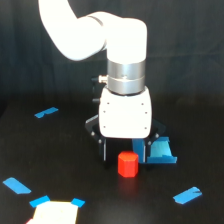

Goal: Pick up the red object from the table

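Black gripper fingers [103, 148] hang spread wide beneath the white arm [125, 112], one on each side of the red object [128, 164], which sits on the black table [75, 165] between and slightly in front of them, not gripped. Blue tape strips [46, 112] lie scattered at left; a blue tray [162, 151] sits just right of the gripper [125, 150].

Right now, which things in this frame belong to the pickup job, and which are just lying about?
Job:
red object, on the table
end effector, low around it, black fingers either side

Lying about:
blue tray, behind the red object toward the exterior view's right
blue tape strips
pale paper patch
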Tool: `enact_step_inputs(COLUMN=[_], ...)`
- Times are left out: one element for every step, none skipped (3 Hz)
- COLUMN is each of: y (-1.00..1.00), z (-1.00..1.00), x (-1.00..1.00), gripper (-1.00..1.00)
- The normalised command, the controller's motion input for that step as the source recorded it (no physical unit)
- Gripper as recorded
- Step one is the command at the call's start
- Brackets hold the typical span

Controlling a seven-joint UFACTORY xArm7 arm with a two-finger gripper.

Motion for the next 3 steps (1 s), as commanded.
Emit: enact_step_inputs(y=[-0.33, 0.40, 0.25], z=[-0.48, -0.60, -0.54], x=[0.02, 0.71, 0.21], gripper=[-0.55, -0.56, -1.00])
